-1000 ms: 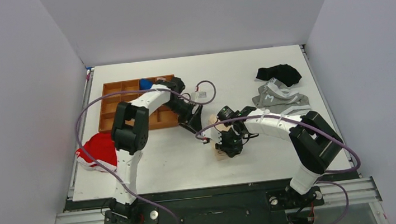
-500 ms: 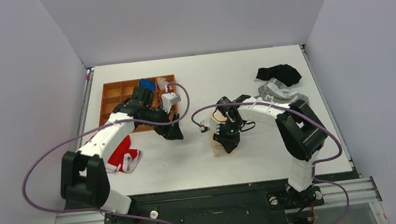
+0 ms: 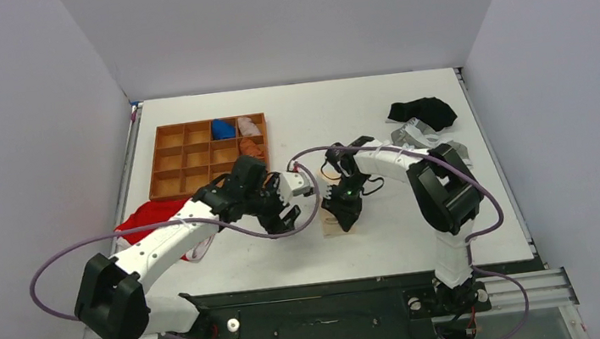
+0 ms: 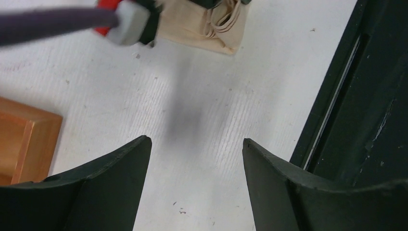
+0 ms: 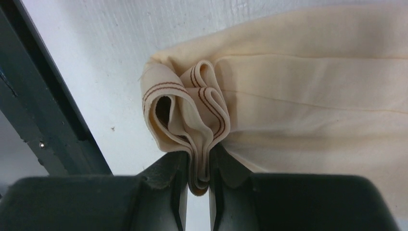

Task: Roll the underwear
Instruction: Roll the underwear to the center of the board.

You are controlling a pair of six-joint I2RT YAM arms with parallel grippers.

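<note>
The underwear (image 5: 298,91) is a cream fabric piece with thin brown lines along its band, lying partly folded on the white table. My right gripper (image 5: 198,175) is shut on a bunched fold of its band. From the top view the right gripper (image 3: 343,205) covers most of the underwear (image 3: 337,227). My left gripper (image 3: 289,215) hovers just left of it. In the left wrist view the left gripper (image 4: 195,149) is open and empty over bare table, with the underwear (image 4: 202,26) ahead of the fingertips.
A wooden compartment tray (image 3: 193,158) holding a few small rolls sits at the back left. A red garment (image 3: 145,221) lies under the left arm. Grey (image 3: 412,135) and black (image 3: 422,110) garments lie at the back right. The table's dark front rail (image 4: 346,120) is close.
The left arm swung away from the tray, forward and right, and now sits beside the underwear. The right gripper stayed shut on the fabric while its arm shifted slightly.
</note>
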